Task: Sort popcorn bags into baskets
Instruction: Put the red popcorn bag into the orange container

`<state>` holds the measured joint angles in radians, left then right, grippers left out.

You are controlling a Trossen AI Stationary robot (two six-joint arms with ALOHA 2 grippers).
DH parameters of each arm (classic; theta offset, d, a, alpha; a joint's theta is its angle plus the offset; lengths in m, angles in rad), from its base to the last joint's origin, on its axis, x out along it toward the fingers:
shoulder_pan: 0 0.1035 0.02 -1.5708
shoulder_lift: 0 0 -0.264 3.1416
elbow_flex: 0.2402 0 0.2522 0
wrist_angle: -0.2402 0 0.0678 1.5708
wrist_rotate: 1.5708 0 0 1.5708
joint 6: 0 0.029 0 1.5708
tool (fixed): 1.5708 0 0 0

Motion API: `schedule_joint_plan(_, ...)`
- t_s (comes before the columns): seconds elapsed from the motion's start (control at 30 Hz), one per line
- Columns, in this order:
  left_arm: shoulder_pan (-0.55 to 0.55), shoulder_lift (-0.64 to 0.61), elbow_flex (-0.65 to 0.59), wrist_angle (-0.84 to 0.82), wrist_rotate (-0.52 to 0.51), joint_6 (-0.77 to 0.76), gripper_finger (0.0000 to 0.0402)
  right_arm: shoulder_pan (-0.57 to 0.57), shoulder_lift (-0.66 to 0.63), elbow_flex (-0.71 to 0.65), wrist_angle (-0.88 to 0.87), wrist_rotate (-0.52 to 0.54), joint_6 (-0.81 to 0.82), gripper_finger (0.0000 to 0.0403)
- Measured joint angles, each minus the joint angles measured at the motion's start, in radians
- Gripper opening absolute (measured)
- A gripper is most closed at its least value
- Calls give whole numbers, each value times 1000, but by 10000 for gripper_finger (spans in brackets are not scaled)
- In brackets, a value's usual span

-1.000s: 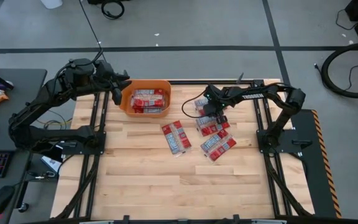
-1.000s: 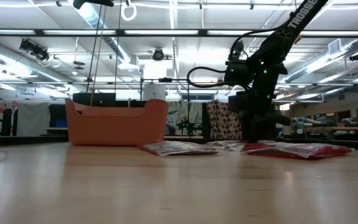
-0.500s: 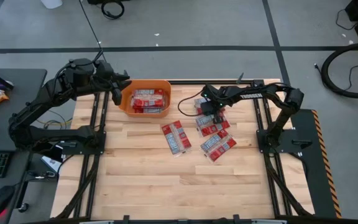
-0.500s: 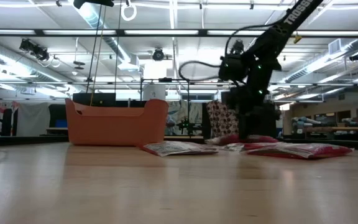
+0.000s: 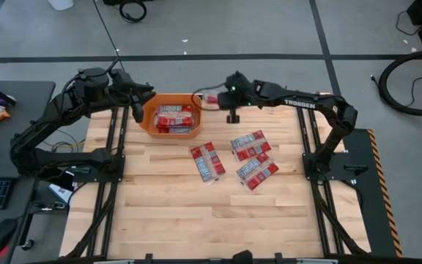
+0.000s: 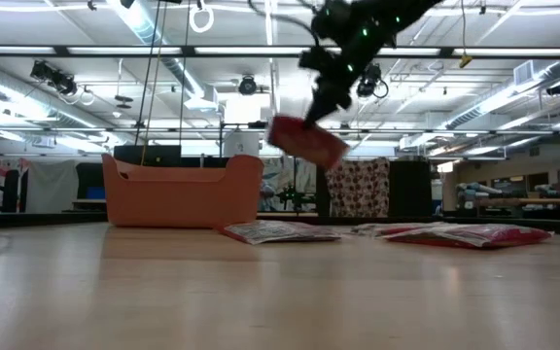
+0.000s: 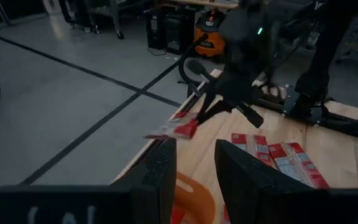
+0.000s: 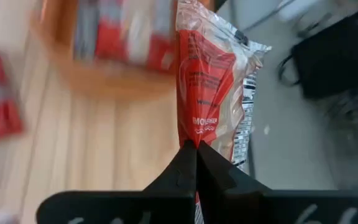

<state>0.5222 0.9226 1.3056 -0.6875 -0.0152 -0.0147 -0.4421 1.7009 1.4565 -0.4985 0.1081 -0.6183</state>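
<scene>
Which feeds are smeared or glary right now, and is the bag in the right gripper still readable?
Right wrist view: the held popcorn bag is sharp, its print readable, while the orange basket behind it is motion-blurred. Low view: ceiling lights glare, and the right gripper and bag are smeared. Left wrist view: the left gripper is dark against the floor. High view: evenly lit, basket and table crisp.
</scene>
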Motion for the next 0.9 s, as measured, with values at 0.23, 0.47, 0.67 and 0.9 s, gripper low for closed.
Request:
schedule_joint_plan(0.23, 0, 0, 0, 113, 1, -49, 114, 78, 0, 62, 131, -31, 48, 3)
schedule_joint_plan(0.47, 0, -2, 1, 188, 19, -29, 114, 184, 113, 62, 385, -3, 84, 3)
schedule_joint_plan(0.67, 0, -2, 1, 188, 19, -26, 114, 235, 260, 199, 439, 70, 83, 3)
schedule_joint_plan(0.9, 0, -2, 1, 186, 20, -85, 114, 222, 471, 445, 426, 74, 81, 4)
